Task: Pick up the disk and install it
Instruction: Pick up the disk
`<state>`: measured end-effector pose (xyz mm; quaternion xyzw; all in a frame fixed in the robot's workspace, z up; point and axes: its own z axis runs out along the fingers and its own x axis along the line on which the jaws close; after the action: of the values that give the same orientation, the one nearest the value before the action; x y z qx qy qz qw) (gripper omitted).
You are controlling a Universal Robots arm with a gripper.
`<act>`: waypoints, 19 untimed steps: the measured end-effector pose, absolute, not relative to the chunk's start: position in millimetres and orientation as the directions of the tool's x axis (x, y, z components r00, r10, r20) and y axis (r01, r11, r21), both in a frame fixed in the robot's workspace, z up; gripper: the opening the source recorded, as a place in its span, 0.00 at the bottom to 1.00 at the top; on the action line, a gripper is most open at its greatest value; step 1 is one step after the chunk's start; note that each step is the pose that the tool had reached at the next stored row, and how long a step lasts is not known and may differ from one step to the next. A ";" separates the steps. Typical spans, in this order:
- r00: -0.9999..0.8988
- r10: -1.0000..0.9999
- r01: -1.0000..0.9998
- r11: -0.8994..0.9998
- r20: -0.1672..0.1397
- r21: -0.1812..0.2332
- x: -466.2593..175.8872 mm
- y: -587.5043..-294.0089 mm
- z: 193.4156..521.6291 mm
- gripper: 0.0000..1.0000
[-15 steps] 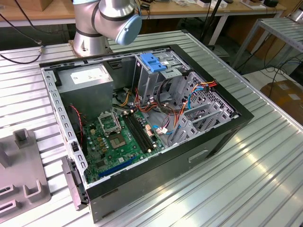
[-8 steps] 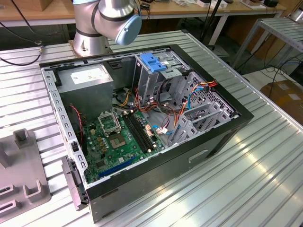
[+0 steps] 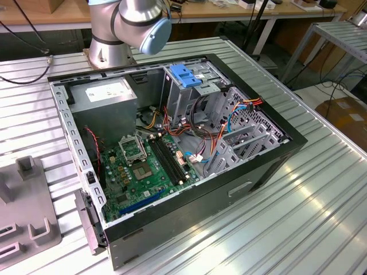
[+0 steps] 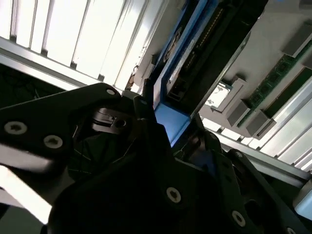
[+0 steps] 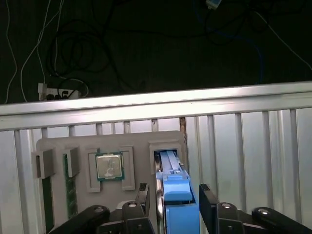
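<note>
A ribbed aluminium table (image 3: 321, 217) carries everything. Going from the exterior view's left, a grey moulded fixture (image 3: 28, 212) sits at about eight o'clock from the open black computer case (image 3: 269, 157). The silver robot arm (image 3: 137, 23) rises at the case's twelve o'clock.

In the first wrist view a grey slotted holder tray (image 5: 141, 139) lies at the table's edge. It holds green memory sticks (image 5: 70, 195), then a square silver processor chip (image 5: 109, 166), then the disk (image 5: 170, 168), a silver-grey drive in blue plastic rails, standing on edge in its slot.

The black gripper (image 5: 174, 190) straddles the disk, one finger (image 5: 144, 192) on each side. Its jaws are apart and not clamped: a sliver of tray shows beside one finger.

The likely risk is an off-centre closure. Gripping only the springy blue rails could tilt the disk, jam it in the slot, or drag the tray along.
</note>
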<state>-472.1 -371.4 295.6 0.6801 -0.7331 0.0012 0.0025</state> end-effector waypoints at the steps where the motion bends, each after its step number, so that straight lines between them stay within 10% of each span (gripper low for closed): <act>1: -0.075 -0.997 -0.997 0.075 0.005 0.001 -472.1 -371.4 295.3 0.45; 19: -0.035 -0.999 -0.999 0.035 0.005 0.001 -472.1 -371.4 294.9 0.37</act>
<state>-472.1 -371.4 294.9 0.6947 -0.7193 0.0013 0.0024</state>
